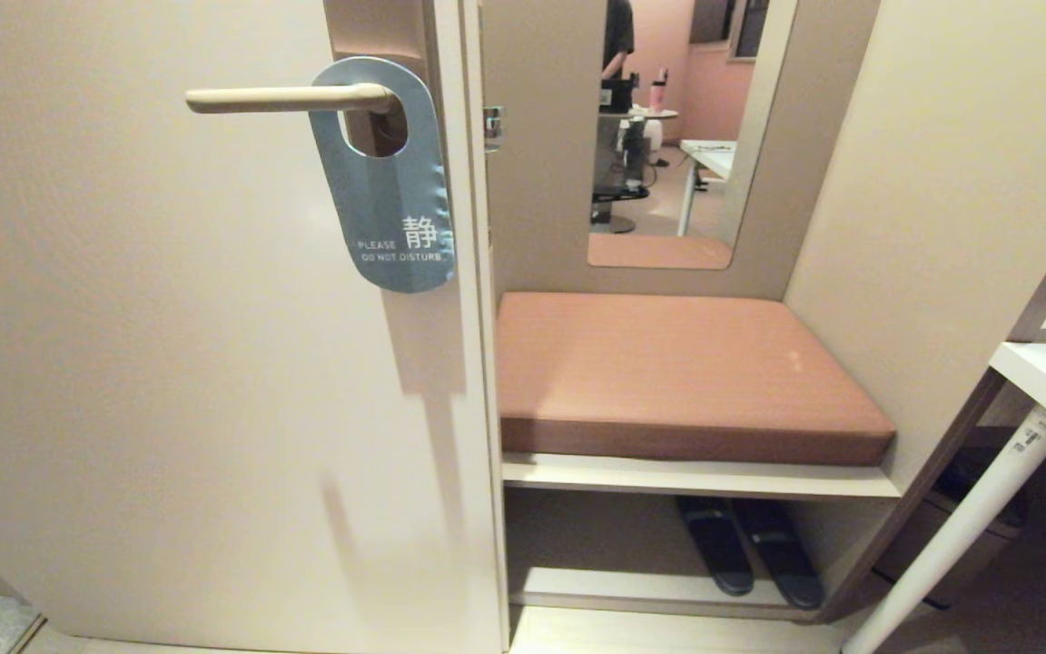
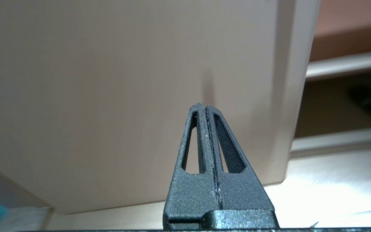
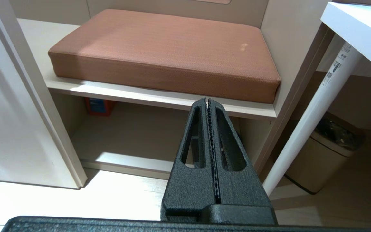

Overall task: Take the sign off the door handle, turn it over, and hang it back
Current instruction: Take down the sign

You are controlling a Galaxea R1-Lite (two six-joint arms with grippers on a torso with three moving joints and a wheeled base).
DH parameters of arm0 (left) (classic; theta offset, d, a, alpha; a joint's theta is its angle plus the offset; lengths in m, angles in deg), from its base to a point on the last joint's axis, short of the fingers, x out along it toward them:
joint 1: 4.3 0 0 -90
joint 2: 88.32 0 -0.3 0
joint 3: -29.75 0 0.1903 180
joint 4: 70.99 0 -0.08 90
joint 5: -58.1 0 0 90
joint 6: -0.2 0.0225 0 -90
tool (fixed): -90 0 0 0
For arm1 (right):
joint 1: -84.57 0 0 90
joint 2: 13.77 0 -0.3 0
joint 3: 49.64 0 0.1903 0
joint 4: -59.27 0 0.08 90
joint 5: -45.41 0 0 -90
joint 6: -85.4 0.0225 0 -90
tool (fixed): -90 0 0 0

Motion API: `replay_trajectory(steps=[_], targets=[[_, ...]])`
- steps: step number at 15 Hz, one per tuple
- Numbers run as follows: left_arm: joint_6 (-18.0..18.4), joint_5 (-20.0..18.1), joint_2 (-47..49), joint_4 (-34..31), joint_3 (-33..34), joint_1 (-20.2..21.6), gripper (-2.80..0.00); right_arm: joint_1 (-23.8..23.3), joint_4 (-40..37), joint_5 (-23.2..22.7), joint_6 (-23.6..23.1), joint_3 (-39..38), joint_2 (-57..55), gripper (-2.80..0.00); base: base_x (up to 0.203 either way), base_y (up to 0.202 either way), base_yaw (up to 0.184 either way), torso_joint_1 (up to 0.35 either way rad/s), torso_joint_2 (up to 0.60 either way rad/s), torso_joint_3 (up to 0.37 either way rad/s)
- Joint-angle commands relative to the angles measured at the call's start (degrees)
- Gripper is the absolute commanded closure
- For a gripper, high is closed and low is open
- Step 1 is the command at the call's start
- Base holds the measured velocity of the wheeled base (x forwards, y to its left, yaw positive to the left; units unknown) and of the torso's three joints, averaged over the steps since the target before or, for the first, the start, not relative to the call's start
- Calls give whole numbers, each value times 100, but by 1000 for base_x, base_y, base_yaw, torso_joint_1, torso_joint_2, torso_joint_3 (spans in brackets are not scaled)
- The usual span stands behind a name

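While hung on door handle (image 1: 287,98) near door (image 1: 169,363) edge, sign (image 1: 387,182) blue side out; left gripper (image 2: 204,106), right gripper (image 3: 207,100) clenched, empty, low.

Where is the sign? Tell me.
In the head view, upper left, the sign hangs blue side out on the door handle, beside the door's edge.

Brown rectangular seat cushion (image 1: 682,372) on cream bench shelf (image 1: 695,477); dark slippers (image 1: 750,556) underneath. Wall mirror (image 1: 668,136) above, white table leg (image 1: 959,536) beside lidded beige bin (image 3: 325,154).
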Motion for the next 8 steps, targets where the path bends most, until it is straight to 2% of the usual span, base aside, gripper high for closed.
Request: replay_trajectory(steps=[1, 6, 8], targets=[[-176, 68, -258, -19, 0, -5, 0, 2, 0, 0, -5, 0, 0, 0, 0, 0, 0, 0, 0, 0], [-158, 74, -258, -37, 0, -5, 0, 2, 0, 0, -5, 0, 0, 0, 0, 0, 0, 0, 0, 0], [-266, 99, -258, -29, 0, -5, 0, 2, 0, 0, -5, 0, 0, 0, 0, 0, 0, 0, 0, 0]])
